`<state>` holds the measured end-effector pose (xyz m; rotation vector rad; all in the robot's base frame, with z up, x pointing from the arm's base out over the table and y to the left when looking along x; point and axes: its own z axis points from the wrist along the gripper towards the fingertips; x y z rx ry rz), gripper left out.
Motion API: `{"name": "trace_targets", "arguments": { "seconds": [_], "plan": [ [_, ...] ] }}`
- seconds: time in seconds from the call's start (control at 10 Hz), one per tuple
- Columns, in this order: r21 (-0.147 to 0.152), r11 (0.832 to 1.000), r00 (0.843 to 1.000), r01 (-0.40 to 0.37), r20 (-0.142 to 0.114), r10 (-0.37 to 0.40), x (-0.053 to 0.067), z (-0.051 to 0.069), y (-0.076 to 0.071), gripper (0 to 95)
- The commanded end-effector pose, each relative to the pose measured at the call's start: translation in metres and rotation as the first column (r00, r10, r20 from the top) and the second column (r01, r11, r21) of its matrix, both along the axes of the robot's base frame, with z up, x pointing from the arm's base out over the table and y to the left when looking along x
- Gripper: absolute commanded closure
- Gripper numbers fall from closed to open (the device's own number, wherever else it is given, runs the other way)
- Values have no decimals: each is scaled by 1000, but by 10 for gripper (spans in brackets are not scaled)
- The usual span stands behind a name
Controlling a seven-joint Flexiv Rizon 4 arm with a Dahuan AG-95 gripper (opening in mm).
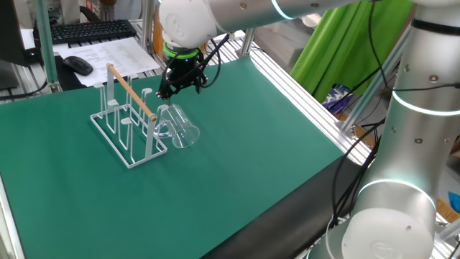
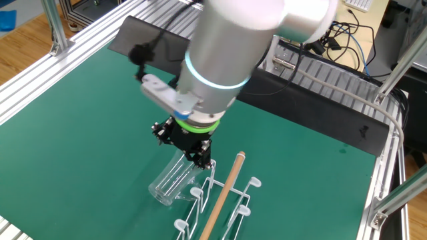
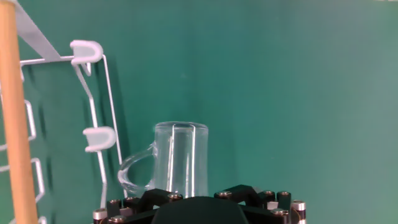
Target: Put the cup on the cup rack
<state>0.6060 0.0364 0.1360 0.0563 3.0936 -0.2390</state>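
Observation:
The cup [image 1: 180, 129] is a clear glass mug tilted beside the cup rack [image 1: 122, 126], mouth pointing out over the green mat. In the hand view the cup [image 3: 180, 155] is empty, with its handle on the left. The white wire cup rack [image 2: 230, 200] carries a wooden rod [image 1: 131, 92] along its top. My gripper [image 1: 175, 90] hovers just above the cup, open and holding nothing. From the other side my gripper [image 2: 190, 150] shows its black linkage spread wide over the cup [image 2: 170, 180].
A keyboard [image 1: 90, 30], a mouse [image 1: 77, 65] and papers [image 1: 108, 52] lie behind the rack, beyond the mat. Aluminium rails [image 1: 309, 86] border the mat's far side. Cables [image 1: 359, 151] hang beside the arm's base.

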Motion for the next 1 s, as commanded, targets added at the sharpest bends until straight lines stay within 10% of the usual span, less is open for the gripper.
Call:
{"name": "trace_targets", "arguments": {
  "seconds": [0.1,1.0],
  "plan": [
    [11,1000,1000,16,10,-16,1,-7,1,0],
    [47,998,999,37,18,-38,8,-40,1,0]
  ]
}}
